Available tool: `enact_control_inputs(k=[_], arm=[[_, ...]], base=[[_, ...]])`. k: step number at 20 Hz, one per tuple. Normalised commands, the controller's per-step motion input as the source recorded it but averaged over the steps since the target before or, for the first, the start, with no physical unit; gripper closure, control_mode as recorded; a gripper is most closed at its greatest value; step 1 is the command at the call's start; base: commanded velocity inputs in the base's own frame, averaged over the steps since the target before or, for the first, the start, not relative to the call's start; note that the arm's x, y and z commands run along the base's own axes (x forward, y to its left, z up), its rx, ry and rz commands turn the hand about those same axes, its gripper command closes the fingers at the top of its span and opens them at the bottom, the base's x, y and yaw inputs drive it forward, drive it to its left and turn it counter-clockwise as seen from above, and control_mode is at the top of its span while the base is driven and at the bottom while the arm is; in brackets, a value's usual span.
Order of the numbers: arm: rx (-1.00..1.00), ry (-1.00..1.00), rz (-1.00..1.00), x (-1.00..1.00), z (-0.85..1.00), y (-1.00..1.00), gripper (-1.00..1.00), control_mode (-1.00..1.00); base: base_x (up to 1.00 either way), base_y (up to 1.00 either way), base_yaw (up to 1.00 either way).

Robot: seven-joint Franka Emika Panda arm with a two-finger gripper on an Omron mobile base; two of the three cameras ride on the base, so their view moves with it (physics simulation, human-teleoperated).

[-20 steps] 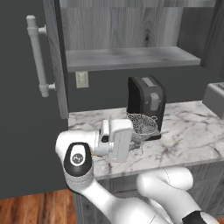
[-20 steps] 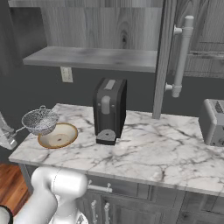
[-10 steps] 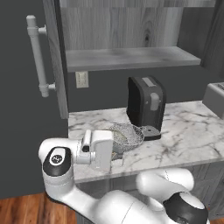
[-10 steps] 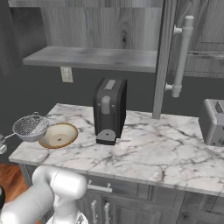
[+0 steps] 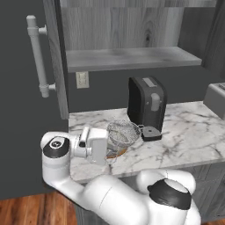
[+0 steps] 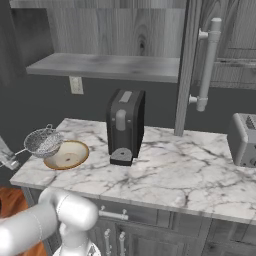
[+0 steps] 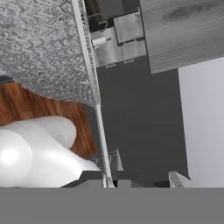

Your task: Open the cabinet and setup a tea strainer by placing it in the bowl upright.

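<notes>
My claw (image 7: 114,177) pinches the tea strainer (image 6: 44,141) handle, hanging over the bowl's (image 6: 66,154) nine o'clock rim. Next, lower it upright.

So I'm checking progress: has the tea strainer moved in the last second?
Yes. In the right base view the tea strainer has shifted right, toward the coffee machine, and now hangs over the bowl.

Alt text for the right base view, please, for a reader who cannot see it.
A silvery mesh tea strainer hangs over the left edge of a cream bowl at the left end of a marble counter, its thin handle reaching left toward the picture's edge. A black coffee machine stands right of the bowl, under the open cabinet shelf, and a toaster sits far right.
</notes>
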Motion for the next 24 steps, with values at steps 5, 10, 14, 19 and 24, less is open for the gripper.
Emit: enact_control_inputs(k=[5,10,14,19,24], arm=[[0.0,0.03,-0.15,0.42,-0.41,-0.03,1.0,-1.0],[0.0,0.01,-0.09,0.3,-0.25,0.01,1.0,-1.0],[0.0,0.0,-0.02,0.35,-0.12,0.18,1.0,-1.0],[0.01,0.03,0.0,0.32,-0.2,0.18,1.0,-1.0],[0.0,0.1,0.0,0.35,-0.42,0.0,1.0,-1.0]], base=[[0.0,0.0,0.0],[0.0,0.0,0.0],[0.0,0.0,0.0],[0.0,0.0,0.0],[0.0,0.0,0.0]])
